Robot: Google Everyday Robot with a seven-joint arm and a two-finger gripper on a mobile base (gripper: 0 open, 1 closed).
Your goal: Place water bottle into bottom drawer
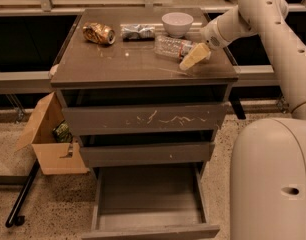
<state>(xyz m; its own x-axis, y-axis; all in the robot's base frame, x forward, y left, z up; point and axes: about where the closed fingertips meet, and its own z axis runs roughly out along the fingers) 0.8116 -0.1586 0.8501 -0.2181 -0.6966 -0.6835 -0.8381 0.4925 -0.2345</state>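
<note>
The water bottle [172,46] lies on its side on the cabinet top [118,64], in front of a white bowl, with its red-and-white label toward the right. My gripper [194,57] reaches in from the right on the white arm and sits at the bottle's right end, low over the top. The bottom drawer [150,231] is pulled out at floor level and its tray shows nothing inside. The middle drawer [145,154] and the scratched top drawer [143,119] are pushed in.
A crushed gold can [98,33], a silvery foil wrapper [137,31] and a white bowl [177,23] lie along the back of the top. An open cardboard box [50,144] stands on the floor at the left. My white base [273,184] fills the lower right.
</note>
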